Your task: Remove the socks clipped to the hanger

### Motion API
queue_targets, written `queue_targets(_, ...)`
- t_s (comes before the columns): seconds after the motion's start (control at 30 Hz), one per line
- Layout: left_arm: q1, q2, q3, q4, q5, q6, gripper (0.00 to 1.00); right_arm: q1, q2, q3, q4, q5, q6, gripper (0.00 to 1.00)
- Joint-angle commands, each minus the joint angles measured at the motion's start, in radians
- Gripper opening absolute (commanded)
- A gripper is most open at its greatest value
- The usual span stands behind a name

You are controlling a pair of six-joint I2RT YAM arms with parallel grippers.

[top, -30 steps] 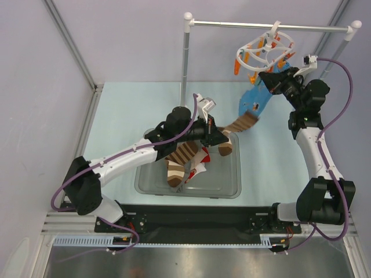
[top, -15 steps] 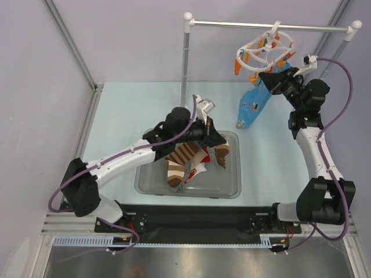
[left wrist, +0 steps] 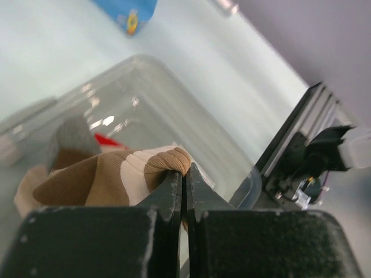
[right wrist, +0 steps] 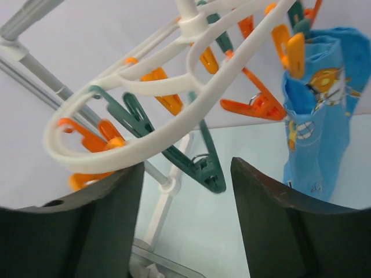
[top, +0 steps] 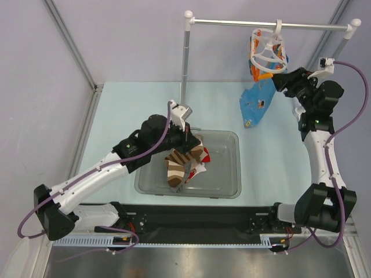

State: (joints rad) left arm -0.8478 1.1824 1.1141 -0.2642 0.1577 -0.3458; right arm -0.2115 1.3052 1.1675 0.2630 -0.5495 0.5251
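Left gripper (left wrist: pixel 184 179) is pinching the striped sock (left wrist: pixel 116 179) over the bin. Right gripper (right wrist: pixel 185 220) is standing open, empty, just beside the hanger (right wrist: pixel 174 87); blue sock (right wrist: pixel 322 127) is hanging clipped.

Your table (top: pixel 124 110) is pale mint, walled in by plain lavender panels (top: pixel 133 40) on metal posts (top: pixel 71 43), lit evenly

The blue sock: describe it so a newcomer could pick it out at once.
At the back of the table stands a metal rail stand, with a white ring hanger carrying orange pegs on its right end. The blue sock dangles from that hanger. It alone is bright blue with cartoon prints and alone hangs; the other socks are down in the clear bin.
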Motion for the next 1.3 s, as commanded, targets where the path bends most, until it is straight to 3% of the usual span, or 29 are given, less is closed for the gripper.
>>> queue_targets(0.0, 0.007, -0.039, -0.082, -0.073, -0.072, 0.005, 0.00, -0.006, -0.058, 0.037, -0.074, -0.021, -0.013, 0.69)
queue_targets(0.17, 0.018, -0.044, -0.192, -0.061, -0.119, -0.042, 0.10, -0.005, -0.145, -0.003, -0.257, -0.004, -0.037, 1.00)
queue_targets(0.2, 0.027, -0.040, -0.198, -0.087, -0.110, -0.048, 0.11, -0.005, -0.183, -0.008, -0.337, 0.000, -0.039, 1.00)
queue_targets(0.27, 0.027, -0.038, -0.201, -0.105, -0.089, -0.058, 0.25, -0.005, -0.222, -0.026, -0.407, 0.023, -0.033, 1.00)
queue_targets(0.33, 0.027, -0.059, -0.201, -0.124, -0.090, -0.070, 0.52, -0.003, -0.282, -0.051, -0.473, 0.037, -0.014, 1.00)
queue_targets(0.43, 0.026, -0.082, -0.162, -0.167, -0.112, -0.061, 0.73, 0.017, -0.345, -0.081, -0.536, 0.078, 0.016, 1.00)
queue_targets(0.5, 0.027, -0.092, -0.099, -0.197, -0.118, -0.038, 0.78, 0.067, -0.363, -0.092, -0.588, 0.105, 0.023, 1.00)
queue_targets(0.6, 0.027, -0.124, -0.036, -0.221, -0.132, 0.014, 0.99, 0.170, -0.388, -0.088, -0.675, 0.204, 0.010, 0.99)
queue_targets(0.7, 0.029, -0.181, -0.019, -0.198, -0.199, 0.065, 1.00, 0.259, -0.409, -0.077, -0.767, 0.307, 0.013, 1.00)
queue_targets(0.83, 0.032, -0.242, -0.005, -0.187, -0.299, 0.100, 0.99, 0.276, -0.445, -0.081, -0.853, 0.202, -0.016, 1.00)
queue_targets(0.93, 0.096, -0.280, 0.001, -0.204, -0.288, 0.061, 1.00, 0.277, -0.484, -0.097, -0.921, 0.193, -0.046, 1.00)
queue_targets(1.03, 0.241, -0.313, -0.007, -0.201, -0.185, 0.011, 1.00, 0.277, -0.527, -0.100, -0.984, 0.252, -0.088, 1.00)
queue_targets(1.27, 0.270, -0.365, -0.023, -0.148, -0.198, 0.033, 1.00, 0.277, -0.575, -0.075, -1.025, 0.280, -0.158, 1.00)
